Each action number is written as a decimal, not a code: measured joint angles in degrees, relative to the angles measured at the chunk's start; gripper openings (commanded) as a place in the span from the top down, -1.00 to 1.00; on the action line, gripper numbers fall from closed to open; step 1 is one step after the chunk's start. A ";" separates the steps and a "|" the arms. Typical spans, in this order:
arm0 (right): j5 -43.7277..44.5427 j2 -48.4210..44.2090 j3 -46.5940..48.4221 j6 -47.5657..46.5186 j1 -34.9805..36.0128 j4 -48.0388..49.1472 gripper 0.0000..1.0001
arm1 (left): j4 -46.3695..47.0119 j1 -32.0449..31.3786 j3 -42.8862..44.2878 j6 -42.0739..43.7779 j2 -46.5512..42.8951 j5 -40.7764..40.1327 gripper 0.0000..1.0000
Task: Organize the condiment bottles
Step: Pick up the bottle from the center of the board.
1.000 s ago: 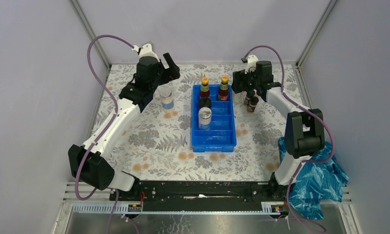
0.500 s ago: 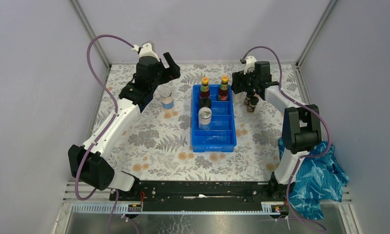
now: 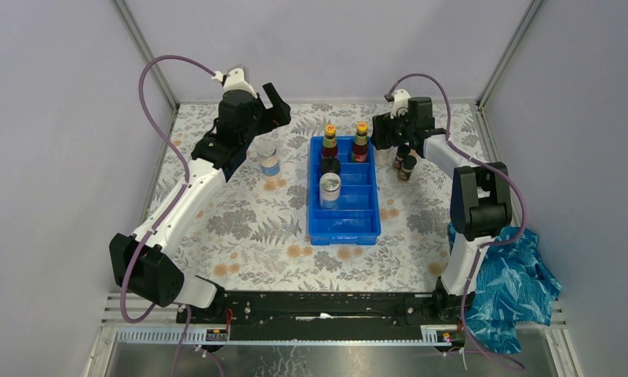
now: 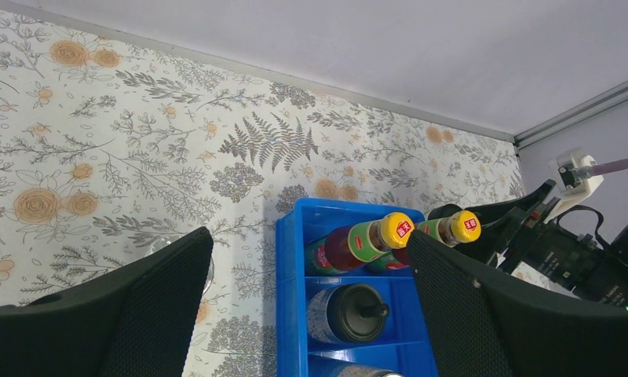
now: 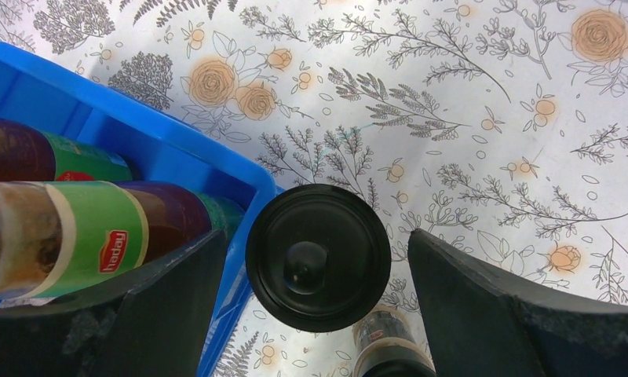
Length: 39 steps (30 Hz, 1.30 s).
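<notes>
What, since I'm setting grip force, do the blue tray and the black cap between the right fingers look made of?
Tray: looks like moulded plastic, with an even blue colour, a slight gloss and thin divider walls.
Black cap: probably plastic, smooth and semi-gloss, with a soft sheen around a central nub. Coated metal can't be ruled out.

The bench (image 3: 240, 228) is covered with a matt, floral-printed sheet. The blue tray (image 3: 344, 226) is made of smooth, glossy plastic. Shiny yellow-orange caps and glossy labels are borne by the dark red bottles (image 4: 346, 247). A smooth, faintly reflective top is seen on the black-capped bottle (image 5: 319, 257). A bright metallic lid is carried by the jar (image 3: 330, 188). The pads (image 4: 146, 310) of the left tool (image 4: 307, 236) are faced with matt black, finely gridded material.
</notes>
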 measured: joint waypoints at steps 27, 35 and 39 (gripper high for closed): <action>-0.79 2.19 0.90 0.11 -0.44 0.04 1.00 | 0.63 0.00 -0.02 0.00 -0.02 0.15 -0.94; -0.07 2.19 0.90 1.11 -0.44 0.17 1.00 | 0.63 0.00 -0.44 0.00 -0.59 0.15 -0.94; 0.55 2.19 1.05 1.81 -0.44 0.15 1.00 | 0.59 0.00 -0.52 0.02 -1.03 0.15 -0.94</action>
